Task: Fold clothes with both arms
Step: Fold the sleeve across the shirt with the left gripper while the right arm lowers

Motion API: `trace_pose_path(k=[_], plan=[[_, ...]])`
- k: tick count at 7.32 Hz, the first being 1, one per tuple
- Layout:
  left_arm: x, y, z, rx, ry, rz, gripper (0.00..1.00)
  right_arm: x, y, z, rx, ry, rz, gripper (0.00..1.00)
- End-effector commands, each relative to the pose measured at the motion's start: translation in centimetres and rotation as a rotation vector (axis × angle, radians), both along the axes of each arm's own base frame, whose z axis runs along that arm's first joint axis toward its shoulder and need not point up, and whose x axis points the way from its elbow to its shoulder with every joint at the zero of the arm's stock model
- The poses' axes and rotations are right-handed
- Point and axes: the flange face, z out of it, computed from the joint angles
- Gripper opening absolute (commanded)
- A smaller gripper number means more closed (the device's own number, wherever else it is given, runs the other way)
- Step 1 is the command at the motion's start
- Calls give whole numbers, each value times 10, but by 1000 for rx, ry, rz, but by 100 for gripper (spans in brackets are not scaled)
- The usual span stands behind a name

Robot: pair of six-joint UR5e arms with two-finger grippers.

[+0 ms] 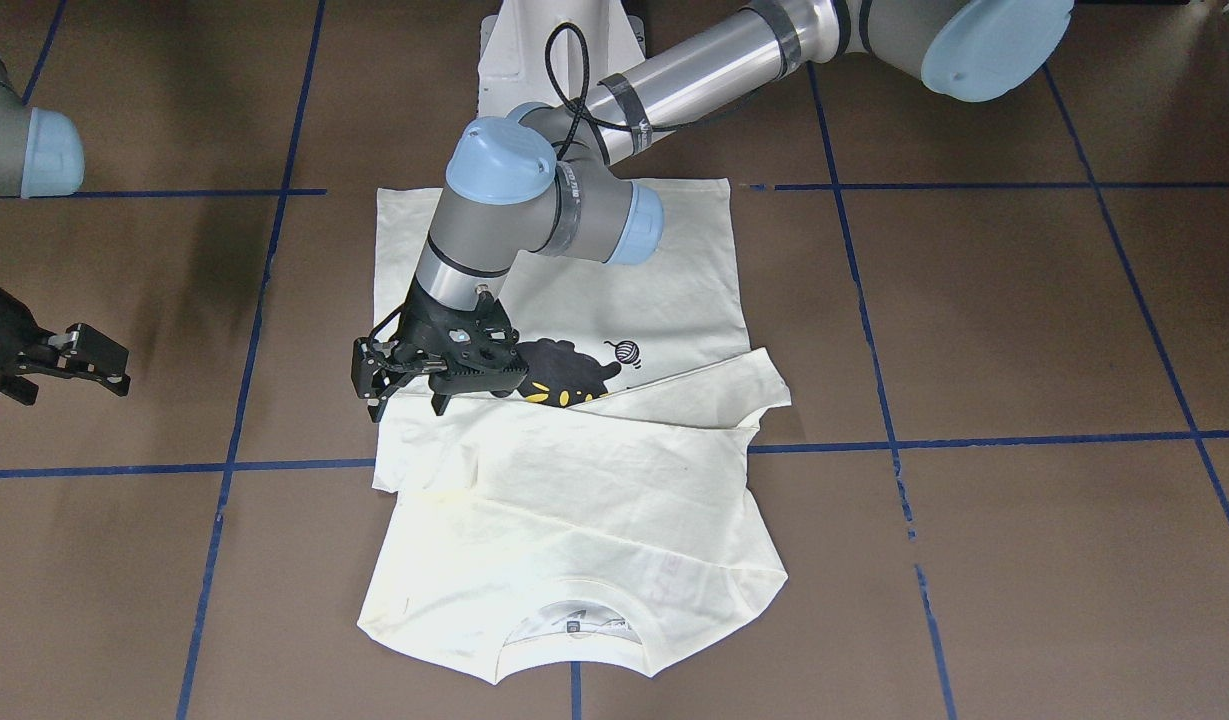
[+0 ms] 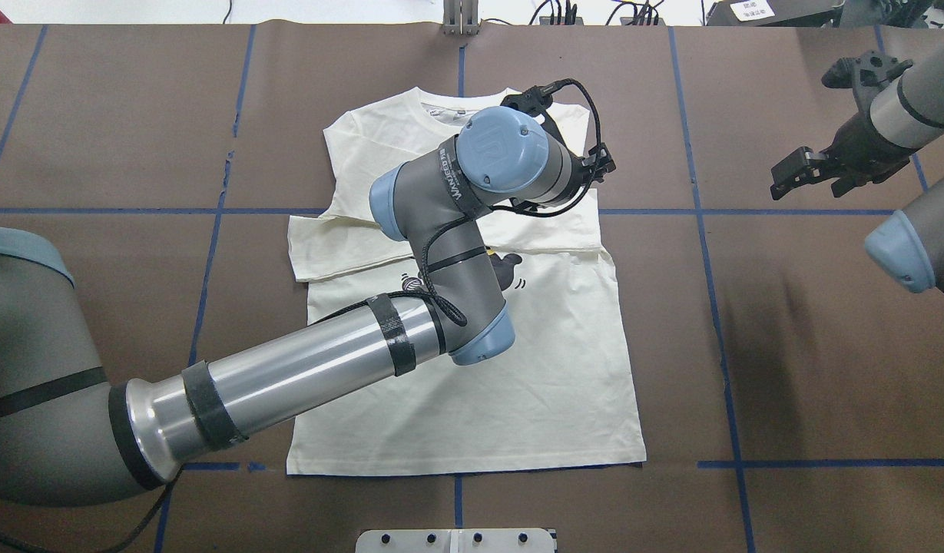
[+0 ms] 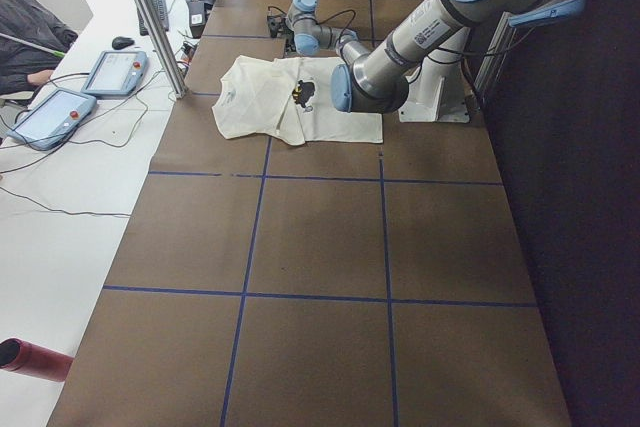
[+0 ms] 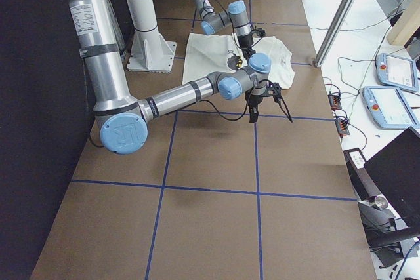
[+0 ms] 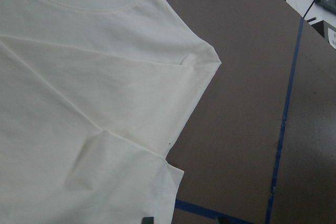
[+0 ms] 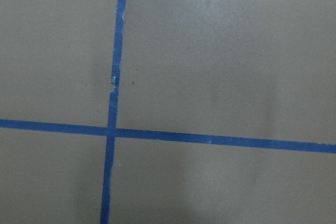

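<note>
The cream-white T-shirt (image 1: 574, 500) lies flat, print side up, in the middle of the table, collar away from the robot. Both sleeves are folded across the chest and half cover the black cat print (image 1: 564, 375). It also shows in the overhead view (image 2: 548, 369) and in the left wrist view (image 5: 79, 103). My left gripper (image 1: 406, 400) hovers open and empty over the shirt's edge by the folded sleeve, its wrist hiding it from overhead. My right gripper (image 1: 109, 370) is open and empty above bare table well off the shirt, also seen overhead (image 2: 806, 173).
The table is covered in brown paper with a grid of blue tape (image 6: 113, 129). The white pedestal (image 1: 554, 50) stands behind the shirt's hem. Teach pendants (image 4: 394, 70) and an aluminium post (image 3: 150, 17) stand beyond the table's far edge.
</note>
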Motion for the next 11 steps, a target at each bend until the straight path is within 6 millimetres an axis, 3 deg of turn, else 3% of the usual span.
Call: trace_pose_path(k=[1,3,4,5,6,7,8,9,11], plan=[[-20,-2,14,73,-26,14,100,-25,4,-15,12,-40,9,100],[-56,-13,35,63,-167,114,100,-68,30,-50,-5,-80,113,100],[-92,5,62,104,-258,153,100,-100,62,-74,-4,-86,140,100],[-150,39,90,162,-338,198,100,-132,106,-89,-46,-101,165,100],[-209,70,104,218,-396,231,100,-159,158,-107,-62,-115,188,100],[-254,101,114,251,-426,256,100,-189,204,-112,-91,-115,198,100],[-277,116,116,270,-418,256,100,-217,255,-113,-127,-111,235,100],[-276,117,117,269,-420,258,100,-242,299,-104,-103,-86,250,100],[-278,117,114,275,-414,256,100,-261,328,-95,-111,-64,224,100]])
